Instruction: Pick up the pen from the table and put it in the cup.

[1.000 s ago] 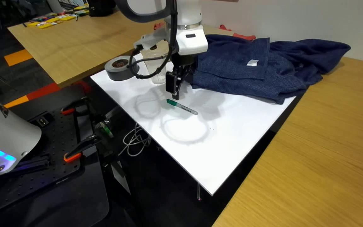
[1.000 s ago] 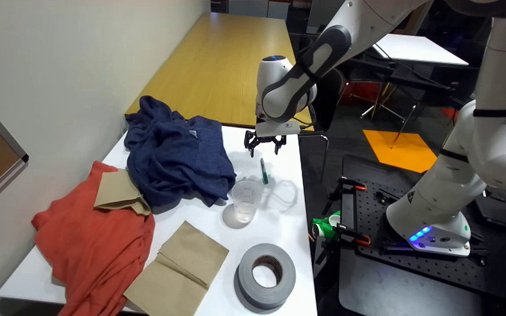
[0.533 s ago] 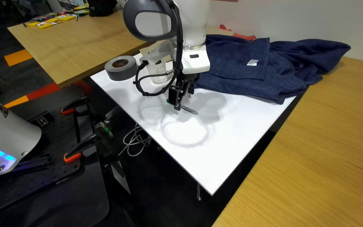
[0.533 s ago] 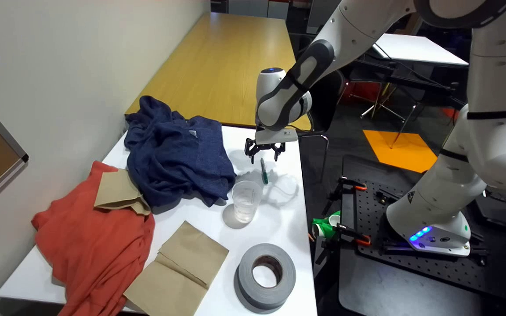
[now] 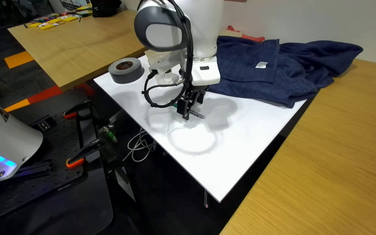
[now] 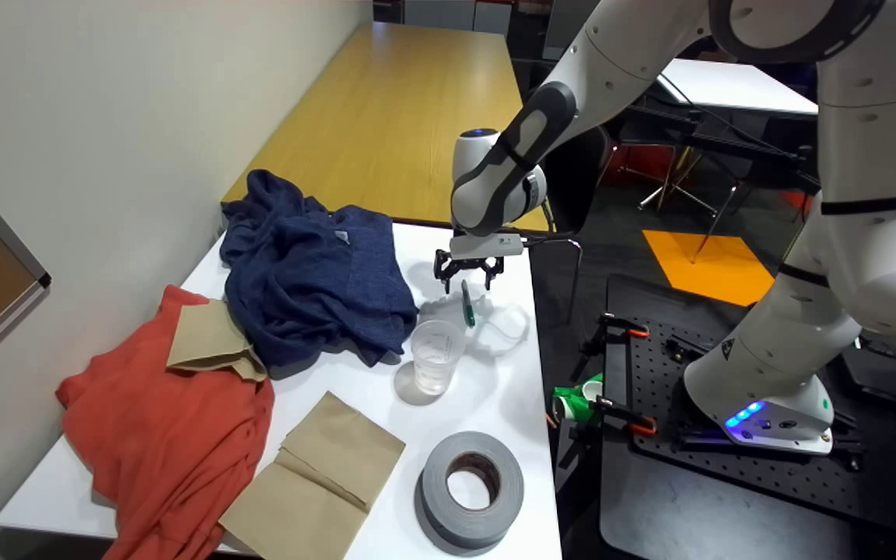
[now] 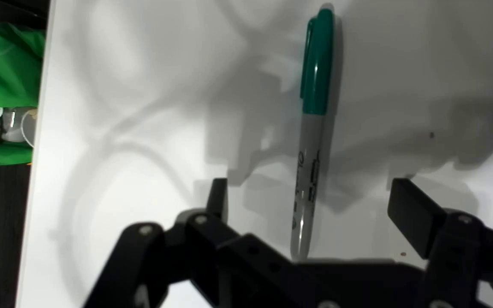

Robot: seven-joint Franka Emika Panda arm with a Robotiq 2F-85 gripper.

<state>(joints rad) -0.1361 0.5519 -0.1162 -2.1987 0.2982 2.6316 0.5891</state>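
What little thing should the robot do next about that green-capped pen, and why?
Probably close the gripper gently on the pen. The wrist view shows it lying between the open fingers, and in an exterior view they look near the table, though their exact height is hard to judge.

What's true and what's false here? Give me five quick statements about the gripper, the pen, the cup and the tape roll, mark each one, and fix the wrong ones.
1. The gripper is open. True.
2. The cap on the pen is red. False: it is green.
3. In the wrist view, the pen shows between the gripper's fingers, touching neither. True.
4. The cup lies on its side. False: it stands upright on the white table.
5. The tape roll lies flat on the white table, apart from the cup. True.
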